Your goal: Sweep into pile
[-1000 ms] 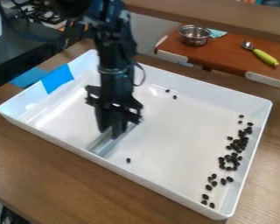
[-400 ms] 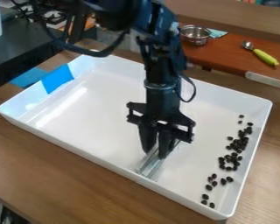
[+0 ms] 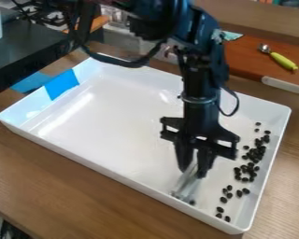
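Observation:
The black gripper (image 3: 195, 173) hangs down over the front right part of the white tray (image 3: 114, 173), shut on a clear, shiny scraper (image 3: 186, 186) whose lower edge rests at the tray floor. One dark bean (image 3: 192, 202) lies right beside the scraper's lower end. Along the tray's right side runs a loose band of dark beans (image 3: 256, 153), densest midway, with several scattered beans (image 3: 223, 200) toward the front corner. The arm hides part of the tray's floor and back wall.
The tray's raised walls surround the work area, with blue tape (image 3: 61, 84) at its left wall. Behind stands a reddish-brown side table (image 3: 252, 60) bearing a green-handled scoop (image 3: 281, 60). A black surface (image 3: 27, 51) is at the upper left.
The arm and scraper have moved right across the tray, toward the beans at the right side. A lone bean seen earlier near the front middle now lies farther right, beside the scraper.

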`<state>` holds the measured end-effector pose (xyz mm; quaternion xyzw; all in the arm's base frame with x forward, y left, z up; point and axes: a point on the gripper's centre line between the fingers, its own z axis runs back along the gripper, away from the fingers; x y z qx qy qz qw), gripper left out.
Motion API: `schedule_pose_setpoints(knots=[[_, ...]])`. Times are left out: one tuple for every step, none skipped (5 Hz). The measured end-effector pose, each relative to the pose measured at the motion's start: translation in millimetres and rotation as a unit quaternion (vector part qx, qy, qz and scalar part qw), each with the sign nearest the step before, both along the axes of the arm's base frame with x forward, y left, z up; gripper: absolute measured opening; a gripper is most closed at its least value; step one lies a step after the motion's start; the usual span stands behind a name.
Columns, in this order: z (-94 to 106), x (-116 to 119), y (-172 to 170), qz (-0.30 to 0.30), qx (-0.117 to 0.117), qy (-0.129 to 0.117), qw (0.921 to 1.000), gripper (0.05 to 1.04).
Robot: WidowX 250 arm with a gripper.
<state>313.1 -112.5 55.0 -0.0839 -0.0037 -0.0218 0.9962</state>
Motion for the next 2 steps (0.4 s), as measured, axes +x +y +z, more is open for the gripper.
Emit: schedule_pose_setpoints(knots=[[1.2,3.3,-14.9,0.001,-0.008,-0.001,1.0000,0.321],[3.2,4.5,-27.3,0.003,-0.022,0.008,0.9997,0.321]])
